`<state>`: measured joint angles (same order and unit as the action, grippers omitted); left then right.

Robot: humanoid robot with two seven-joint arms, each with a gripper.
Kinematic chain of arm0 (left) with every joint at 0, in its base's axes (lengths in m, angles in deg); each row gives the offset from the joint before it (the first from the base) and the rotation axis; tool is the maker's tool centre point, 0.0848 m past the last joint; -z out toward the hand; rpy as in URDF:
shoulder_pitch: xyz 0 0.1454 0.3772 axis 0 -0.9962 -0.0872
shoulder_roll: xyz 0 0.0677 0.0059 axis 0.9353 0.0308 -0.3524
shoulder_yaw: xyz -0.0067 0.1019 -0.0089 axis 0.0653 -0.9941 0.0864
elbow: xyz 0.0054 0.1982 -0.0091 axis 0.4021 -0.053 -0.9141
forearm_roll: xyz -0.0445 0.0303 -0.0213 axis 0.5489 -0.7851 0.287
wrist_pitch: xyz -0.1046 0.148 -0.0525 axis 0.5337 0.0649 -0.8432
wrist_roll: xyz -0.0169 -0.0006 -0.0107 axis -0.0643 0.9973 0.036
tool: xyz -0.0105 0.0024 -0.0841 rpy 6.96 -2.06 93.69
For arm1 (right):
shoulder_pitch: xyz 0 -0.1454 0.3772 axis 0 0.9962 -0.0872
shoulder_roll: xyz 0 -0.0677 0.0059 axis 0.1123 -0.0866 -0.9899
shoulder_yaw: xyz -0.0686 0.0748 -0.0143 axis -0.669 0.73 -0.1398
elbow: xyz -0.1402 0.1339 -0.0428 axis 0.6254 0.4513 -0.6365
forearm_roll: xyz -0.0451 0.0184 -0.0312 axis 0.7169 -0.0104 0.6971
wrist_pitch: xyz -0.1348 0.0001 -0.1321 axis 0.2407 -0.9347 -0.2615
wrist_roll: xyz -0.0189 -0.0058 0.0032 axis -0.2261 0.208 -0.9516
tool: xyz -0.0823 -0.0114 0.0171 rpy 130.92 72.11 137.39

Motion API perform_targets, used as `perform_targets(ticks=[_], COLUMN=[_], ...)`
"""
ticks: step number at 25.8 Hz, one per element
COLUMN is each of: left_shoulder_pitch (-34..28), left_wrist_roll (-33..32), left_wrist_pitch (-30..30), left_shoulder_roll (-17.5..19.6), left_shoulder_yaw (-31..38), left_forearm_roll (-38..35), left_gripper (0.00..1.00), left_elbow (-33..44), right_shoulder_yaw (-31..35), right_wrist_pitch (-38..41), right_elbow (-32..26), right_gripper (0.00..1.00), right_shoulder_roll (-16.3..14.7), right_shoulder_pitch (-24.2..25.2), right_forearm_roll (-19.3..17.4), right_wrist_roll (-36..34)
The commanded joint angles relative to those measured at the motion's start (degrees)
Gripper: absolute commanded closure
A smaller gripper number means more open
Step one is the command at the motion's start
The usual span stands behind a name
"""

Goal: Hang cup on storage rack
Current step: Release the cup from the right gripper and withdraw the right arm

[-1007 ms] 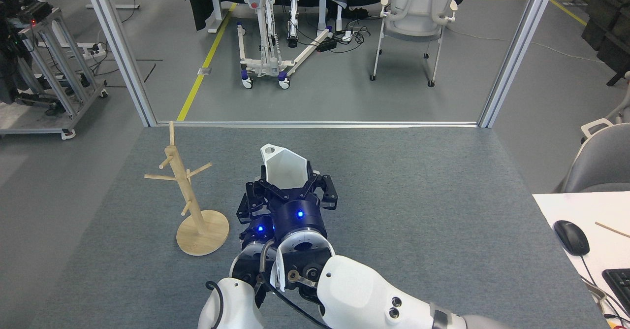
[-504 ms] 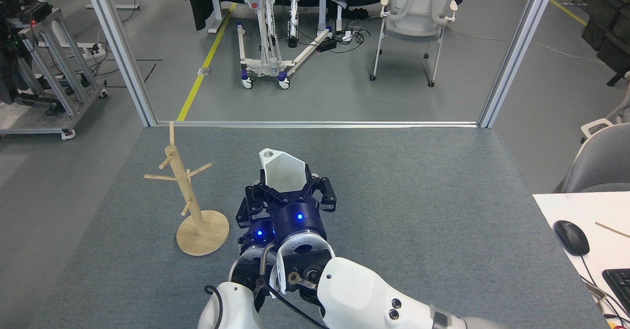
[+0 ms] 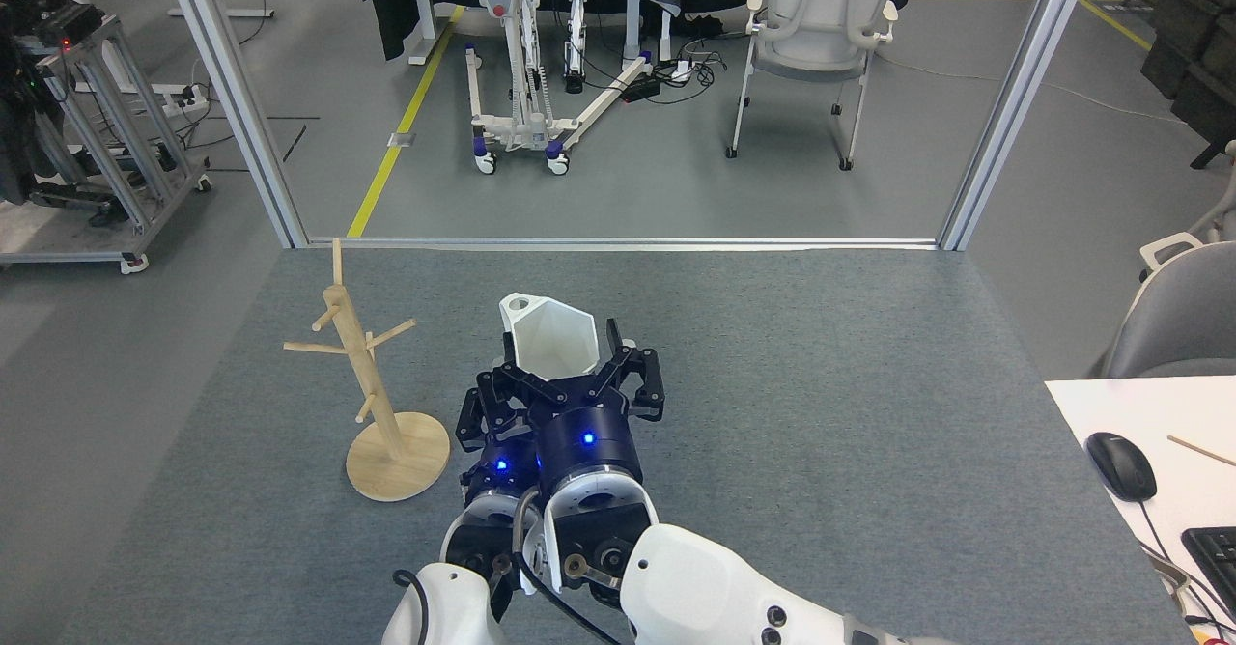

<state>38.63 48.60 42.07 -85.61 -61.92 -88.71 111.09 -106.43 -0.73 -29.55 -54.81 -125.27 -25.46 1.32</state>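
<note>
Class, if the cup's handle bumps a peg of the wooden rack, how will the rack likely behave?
The storage rack probably tips easily: its pole is tall and slim and already looks tilted. The round base lies loose on carpet, so it would likely slide little and rock instead.

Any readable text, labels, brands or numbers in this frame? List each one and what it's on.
None can be read.
The cup, the storage rack and the right tool holding the cup show no markings.
Keyboard: its keys are too small to read.
</note>
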Motion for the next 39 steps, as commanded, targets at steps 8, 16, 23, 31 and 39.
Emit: perform_targets(ticks=[8, 16, 23, 31, 39], left_shoulder_pitch=[-1.31, -2.10, -2.36, -11.50, -20.55], left_wrist_roll=[0.31, 0.84, 2.68, 7.78, 12.17], left_wrist_pitch=[1.45, 4.09, 6.02, 7.51, 7.51], left_shoulder_roll=[0.10, 0.45, 0.54, 5.03, 8.45], left_shoulder_yaw=[0.02, 0.11, 0.02, 0.11, 2.13], left_forearm_roll=[-0.35, -0.43, -0.52, -0.61, -0.61], left_gripper=[0.99, 1.00, 1.00, 1.00, 1.00], left_elbow=[1.72, 2.07, 2.59, 11.91, 15.78], right_shoulder_yaw=[0.70, 5.01, 9.75, 27.42, 51.15], right_wrist_pitch=[4.12, 5.61, 6.49, 21.96, 44.64], right_elbow=[-4.30, -4.74, -4.30, -1.05, 8.88], right_gripper=[0.01, 0.01, 0.01, 0.01, 0.01], right_shoulder_roll=[0.36, -0.34, -2.28, -11.06, -13.09], right_shoulder_pitch=[-0.03, -0.73, -0.82, 4.89, 18.60], right_forearm_roll=[8.36, 8.36, 8.36, 7.84, 8.89], right_wrist_roll=[-9.86, -14.87, -14.87, -14.87, -14.78])
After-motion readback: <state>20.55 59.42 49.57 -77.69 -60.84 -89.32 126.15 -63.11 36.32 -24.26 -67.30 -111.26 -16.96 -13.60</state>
